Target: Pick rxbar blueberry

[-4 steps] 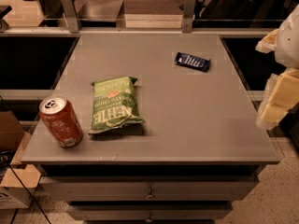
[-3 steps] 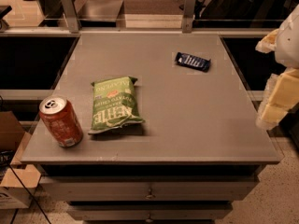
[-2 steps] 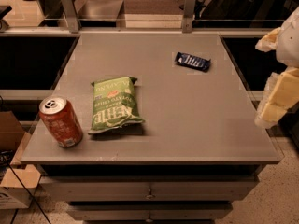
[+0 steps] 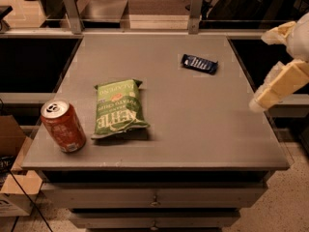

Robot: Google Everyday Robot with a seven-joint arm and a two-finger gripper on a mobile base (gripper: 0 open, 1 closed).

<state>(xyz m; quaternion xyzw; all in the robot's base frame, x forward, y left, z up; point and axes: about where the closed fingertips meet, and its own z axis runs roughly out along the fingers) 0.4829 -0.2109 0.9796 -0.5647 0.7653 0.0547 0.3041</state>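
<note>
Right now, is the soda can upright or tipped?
Upright: soda can stands on its base, top up. Gripper hovers right of the table.

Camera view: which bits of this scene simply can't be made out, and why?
- The gripper, beside the table's right side: the right frame edge cuts it off, so the arm behind it is unseen.
- The rxbar blueberry, far right on the table: its white lettering is too small to read.
- The soda can, near left corner: label wording unreadable.
- The table's lower drawers: cut off by the bottom edge.
</note>
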